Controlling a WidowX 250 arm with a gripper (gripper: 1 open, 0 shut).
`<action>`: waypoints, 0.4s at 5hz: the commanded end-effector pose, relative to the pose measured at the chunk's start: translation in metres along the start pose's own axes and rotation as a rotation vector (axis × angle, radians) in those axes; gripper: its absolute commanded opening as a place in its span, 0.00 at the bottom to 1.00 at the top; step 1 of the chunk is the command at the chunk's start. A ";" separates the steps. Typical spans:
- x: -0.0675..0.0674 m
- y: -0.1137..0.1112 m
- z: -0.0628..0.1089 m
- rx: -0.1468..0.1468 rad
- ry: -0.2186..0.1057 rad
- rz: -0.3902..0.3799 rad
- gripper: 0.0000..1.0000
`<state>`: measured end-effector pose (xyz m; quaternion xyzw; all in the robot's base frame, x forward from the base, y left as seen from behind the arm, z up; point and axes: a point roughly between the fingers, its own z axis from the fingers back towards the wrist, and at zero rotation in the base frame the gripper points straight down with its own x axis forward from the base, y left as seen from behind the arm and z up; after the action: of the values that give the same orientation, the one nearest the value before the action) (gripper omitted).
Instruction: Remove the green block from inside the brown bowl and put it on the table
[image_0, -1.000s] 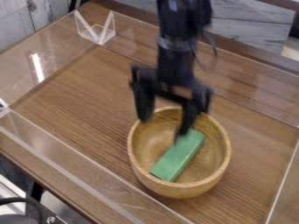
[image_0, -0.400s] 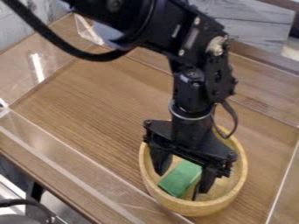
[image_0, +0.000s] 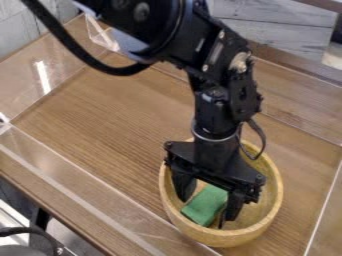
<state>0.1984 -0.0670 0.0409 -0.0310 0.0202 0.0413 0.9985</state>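
The brown bowl (image_0: 271, 207) sits on the table (image_0: 107, 120) near the front right. Inside it lies the green block (image_0: 203, 207), partly hidden by the black arm. My gripper (image_0: 209, 203) points straight down into the bowl and is open, one finger on each side of the block. The fingertips (image_0: 179, 199) reach below the rim, level with the block. Whether they touch the block cannot be made out.
Clear plastic walls (image_0: 54, 165) run along the table's edges, with a low one close to the bowl at the front. A clear plastic stand (image_0: 94, 35) sits at the back left. Bare wood stretches to the left of the bowl.
Over the last second the gripper has come down from above the bowl into it, now straddling the green block. Its jaws stayed open.
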 end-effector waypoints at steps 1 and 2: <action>0.009 0.000 0.000 -0.017 -0.034 0.005 1.00; 0.011 0.000 -0.004 -0.020 -0.035 0.004 0.00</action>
<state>0.2018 -0.0669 0.0298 -0.0352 0.0175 0.0388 0.9985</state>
